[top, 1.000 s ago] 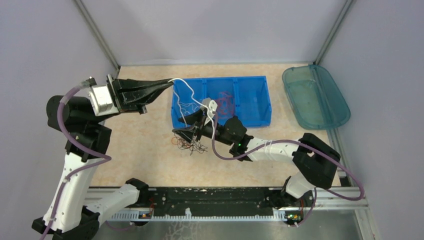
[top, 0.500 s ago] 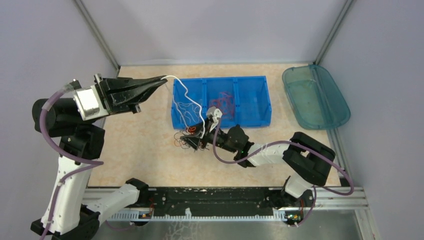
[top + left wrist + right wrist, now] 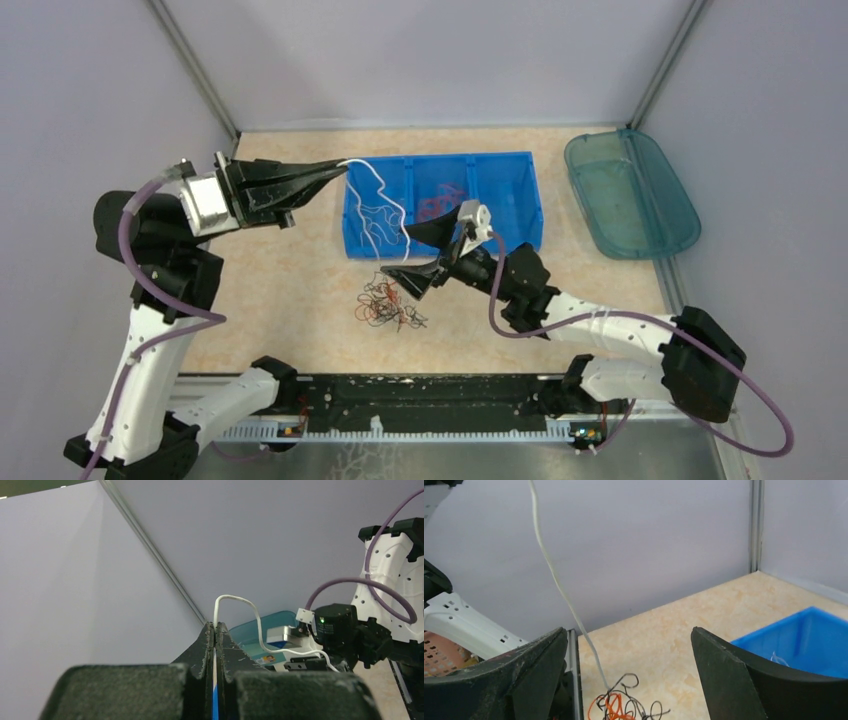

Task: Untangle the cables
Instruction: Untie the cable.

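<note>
The table [image 3: 290, 260] carries a blue bin [image 3: 510, 200] with three compartments along its far side. It appears to serve for sorting: loose white wires lie in its left compartment and red-orange ones in the middle. A teal tray [image 3: 640, 215] sits well apart at the far right and holds no wires.

The left end effector [image 3: 335, 168] is raised by the bin's left end, jaws pressed tight on one white cable [image 3: 232, 596], probably so it can be drawn up and away from the others. The right end effector [image 3: 397, 252] hangs between bin and heap with its fingers spread wide and nothing between them, placed to come down on the knot or guide the strand.

The remaining cables [image 3: 385, 305], a small black and red-orange tangle, lie on the table just in front of the bin. In the right wrist view the white cable runs down to this tangle [image 3: 621, 705]. Whether its end is caught there is hard to tell.
</note>
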